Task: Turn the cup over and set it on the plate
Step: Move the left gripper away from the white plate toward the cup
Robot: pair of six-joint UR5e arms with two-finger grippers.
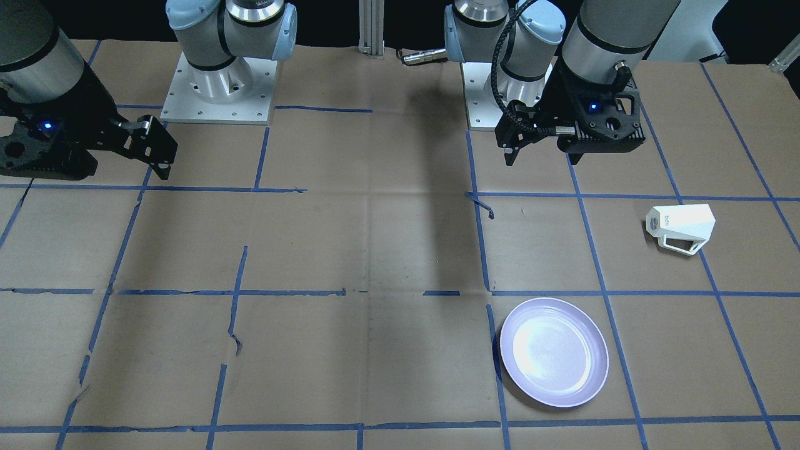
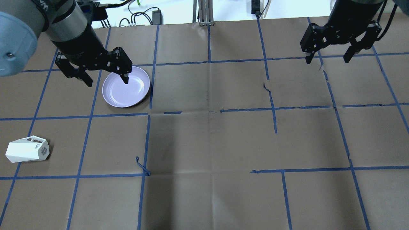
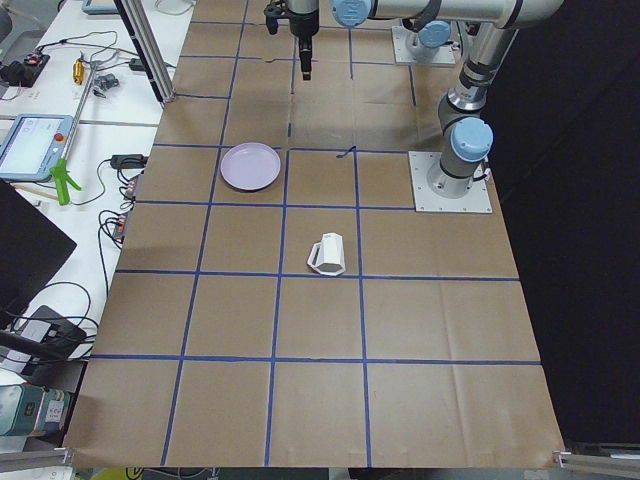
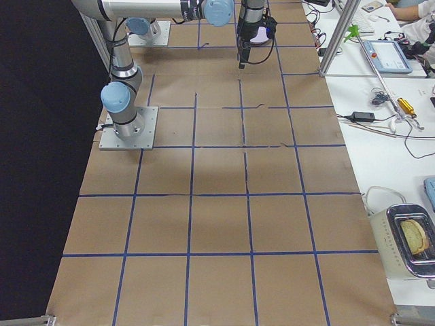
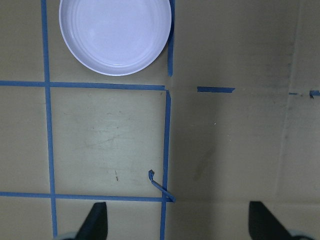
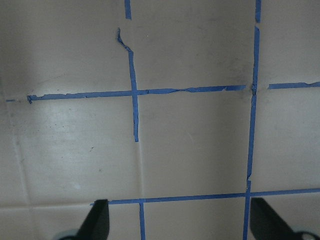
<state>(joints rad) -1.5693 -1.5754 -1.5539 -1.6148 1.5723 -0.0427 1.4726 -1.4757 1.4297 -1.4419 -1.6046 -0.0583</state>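
Note:
The white faceted cup (image 2: 27,150) lies on its side near the table's left edge, its lettered base end toward the table's middle; it also shows in the front view (image 1: 681,226) and the left side view (image 3: 327,254). The lavender plate (image 2: 126,86) lies flat and empty farther out, also in the front view (image 1: 554,352) and the left wrist view (image 5: 115,32). My left gripper (image 2: 107,81) hangs open and empty above the table, overlapping the plate's far-left edge in the overhead view, well apart from the cup. My right gripper (image 2: 327,60) is open and empty over the far right of the table.
Brown paper with a blue tape grid covers the table. A loose tape curl (image 2: 142,166) sticks up near the middle. The two arm bases (image 1: 219,87) stand at the robot's side. An aluminium post (image 2: 204,12) stands at the far edge. A bench with cables runs along the table's far side.

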